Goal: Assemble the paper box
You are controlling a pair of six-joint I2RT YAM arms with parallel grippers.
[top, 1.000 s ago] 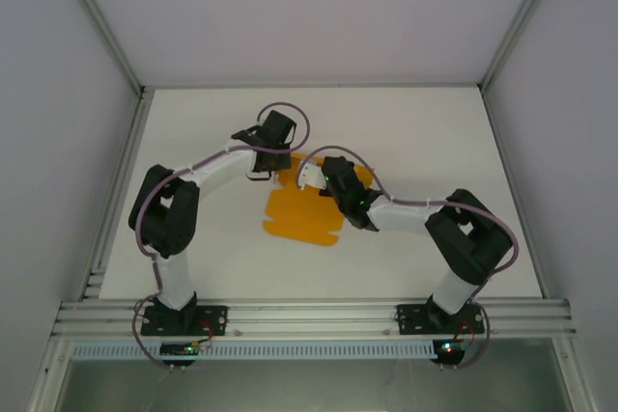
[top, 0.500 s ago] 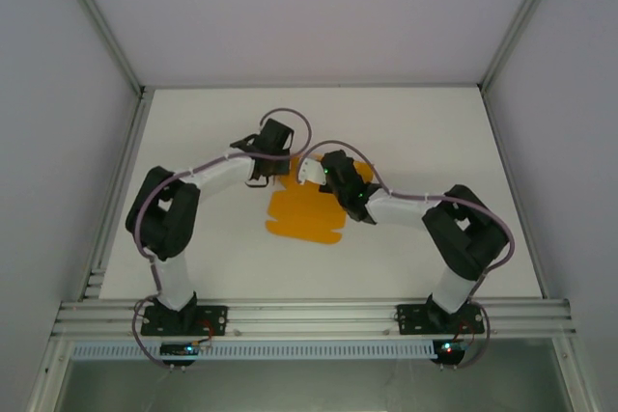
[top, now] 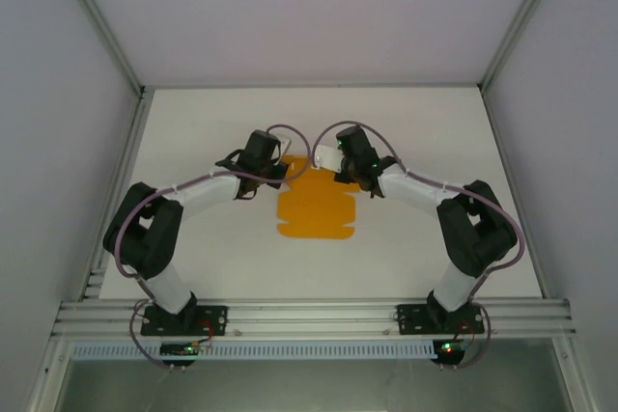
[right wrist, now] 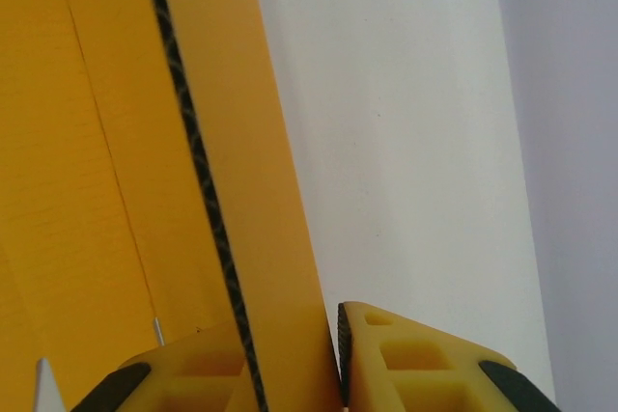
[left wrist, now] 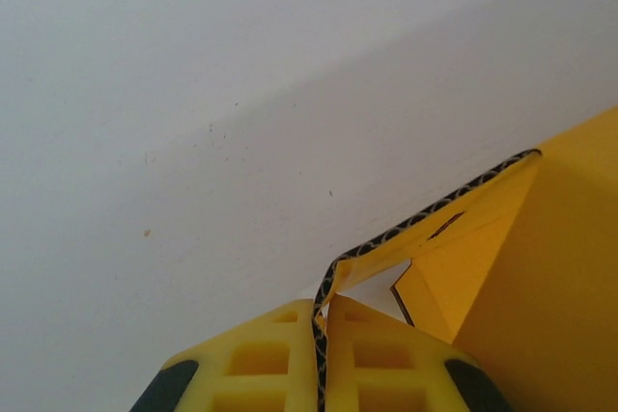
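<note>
The paper box [top: 316, 207] is a flat orange die-cut sheet with flaps, lying mid-table between the two arms. My left gripper [top: 273, 173] is at the sheet's far left corner and is shut on a thin flap edge [left wrist: 386, 238] that bends up between its yellow fingers [left wrist: 261, 359]. My right gripper [top: 340, 173] is at the far right corner, part open around an orange side flap [right wrist: 280, 238] standing on edge between its fingers [right wrist: 415, 364]. The sheet's far edge is hidden under both grippers.
The white table [top: 425, 123] is walled by grey panels at the back and sides, with metal posts [top: 512, 26] in the corners. An aluminium rail [top: 309, 315] runs along the near edge by the arm bases.
The right gripper has shifted slightly right and the sheet is still about mid-table. The left wrist stayed at the sheet's corner, and the right wrist moved farther back.
</note>
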